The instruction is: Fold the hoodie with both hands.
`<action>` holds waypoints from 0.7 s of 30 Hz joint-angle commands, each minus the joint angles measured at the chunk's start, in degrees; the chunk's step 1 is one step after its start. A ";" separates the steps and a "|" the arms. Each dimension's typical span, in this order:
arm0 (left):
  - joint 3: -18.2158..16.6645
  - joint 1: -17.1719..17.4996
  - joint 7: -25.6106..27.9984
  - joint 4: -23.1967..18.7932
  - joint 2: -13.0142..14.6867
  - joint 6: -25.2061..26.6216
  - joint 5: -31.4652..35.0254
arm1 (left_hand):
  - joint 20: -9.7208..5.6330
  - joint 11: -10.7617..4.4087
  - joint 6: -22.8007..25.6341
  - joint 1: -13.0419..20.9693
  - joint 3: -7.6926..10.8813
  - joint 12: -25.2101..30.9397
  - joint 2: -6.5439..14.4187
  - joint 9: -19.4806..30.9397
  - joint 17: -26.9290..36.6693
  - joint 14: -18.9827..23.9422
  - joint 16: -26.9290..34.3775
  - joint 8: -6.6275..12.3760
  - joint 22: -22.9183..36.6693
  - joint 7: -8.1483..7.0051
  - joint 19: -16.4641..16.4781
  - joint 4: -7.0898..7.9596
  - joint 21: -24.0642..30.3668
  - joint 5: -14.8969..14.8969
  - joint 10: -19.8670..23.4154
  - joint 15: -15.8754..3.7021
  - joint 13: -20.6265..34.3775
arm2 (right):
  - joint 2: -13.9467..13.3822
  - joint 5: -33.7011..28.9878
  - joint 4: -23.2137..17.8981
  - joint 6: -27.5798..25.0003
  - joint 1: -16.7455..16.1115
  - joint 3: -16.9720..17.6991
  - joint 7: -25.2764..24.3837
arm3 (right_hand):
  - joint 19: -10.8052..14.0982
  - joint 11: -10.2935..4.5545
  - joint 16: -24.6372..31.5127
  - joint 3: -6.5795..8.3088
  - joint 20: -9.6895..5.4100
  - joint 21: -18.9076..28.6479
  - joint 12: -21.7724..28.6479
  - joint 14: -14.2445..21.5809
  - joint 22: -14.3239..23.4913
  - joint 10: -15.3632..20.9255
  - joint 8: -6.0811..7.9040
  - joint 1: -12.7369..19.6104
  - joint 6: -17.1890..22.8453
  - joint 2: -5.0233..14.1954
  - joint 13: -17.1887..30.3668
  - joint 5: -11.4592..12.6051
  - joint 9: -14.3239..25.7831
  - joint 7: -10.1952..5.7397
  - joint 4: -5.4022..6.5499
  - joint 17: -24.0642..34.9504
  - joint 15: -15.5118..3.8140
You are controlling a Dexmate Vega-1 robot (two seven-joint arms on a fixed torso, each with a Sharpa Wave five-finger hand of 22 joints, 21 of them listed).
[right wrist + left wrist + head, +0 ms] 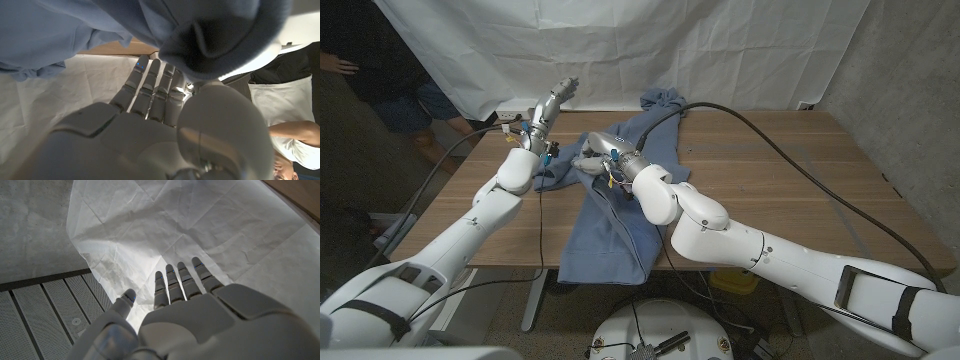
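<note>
From the head cam, the blue hoodie (620, 215) lies rumpled across the table (790, 190), its lower part hanging over the near edge, so no tidy fold yet. The left hand (552, 103) is raised off it, probably freeing up to regrip.

Left wrist cam: fingers (177, 282) straight, apart, holding nothing.

Right wrist cam: the right hand (150, 90) sits above draped cloth, seemingly lifting it; can't tell if it grips.

Lab, white backdrop sheet (620, 50), concrete wall (910, 70)
</note>
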 commanded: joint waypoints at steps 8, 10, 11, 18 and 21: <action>-0.10 -0.34 0.81 0.15 -0.02 -0.05 0.70 | -0.10 0.19 -0.16 0.19 -0.16 -0.22 3.54 0.07 0.12 -0.14 0.04 -0.10 0.15 0.12 0.41 0.12 -0.30 0.35 0.04 0.02 0.25 | 6.11 6.09 13.33 7.22 -0.41 0.22 3.32 | 0.11 0.43 -0.25 0.83 0.30 -0.23 0.20 0.71 0.17 0.68 0.27 0.37 0.48 -0.76 -0.02 0.70 -0.37 0.05 0.05 0.05 -5.08; -0.09 -0.39 0.87 0.16 -0.02 -0.03 0.77 | -0.12 0.19 -0.14 0.20 -0.16 -0.23 3.55 0.07 0.12 -0.13 0.05 -0.09 0.15 0.11 0.42 0.12 -0.31 0.35 0.03 -0.04 0.25 | 6.58 7.30 14.81 7.94 -0.48 0.32 3.54 | 0.31 0.49 -0.12 0.85 0.36 -0.17 0.25 0.83 0.17 0.83 0.25 0.55 0.46 -0.76 -0.04 0.69 -0.44 0.04 -0.08 0.17 -5.07; -0.09 -0.40 0.92 0.14 -0.02 0.01 0.80 | -0.09 0.14 -0.16 0.20 -0.16 -0.23 3.55 0.07 0.12 -0.13 0.05 -0.10 0.15 0.14 0.42 0.12 -0.32 0.35 0.02 0.01 0.25 | 6.81 7.84 15.47 8.12 -0.46 0.33 3.71 | 0.36 0.58 -0.06 0.84 0.37 -0.17 0.27 0.88 0.18 0.93 0.23 0.62 0.43 -0.76 -0.06 0.68 -0.48 0.05 -0.12 0.25 -4.99; -0.03 -0.70 1.01 0.59 -0.13 -0.25 0.93 | -0.13 0.21 -0.02 0.22 -0.15 -0.25 3.57 0.07 0.11 -0.07 0.07 -0.04 0.15 0.21 0.45 0.11 -0.34 0.36 -0.03 -0.10 0.25 | 7.75 12.13 19.47 9.43 -0.21 1.03 4.96 | 0.41 1.00 0.23 0.75 0.40 -0.24 0.30 1.02 0.20 1.05 0.08 0.82 0.31 -0.80 -0.09 0.52 -0.81 0.16 -0.19 0.71 -4.67; -0.01 -0.81 1.11 0.71 -0.15 -0.29 1.04 | -0.16 0.19 -0.06 0.23 -0.15 -0.24 3.57 0.07 0.11 -0.06 0.07 -0.06 0.15 0.13 0.45 0.10 -0.36 0.36 0.00 -0.08 0.25 | 7.93 14.41 21.08 9.80 0.00 1.44 5.98 | 0.43 1.31 0.44 0.60 0.44 -0.27 0.33 0.98 0.21 1.10 0.02 0.87 0.24 -0.74 -0.08 0.39 -0.95 0.14 -0.16 1.05 -4.56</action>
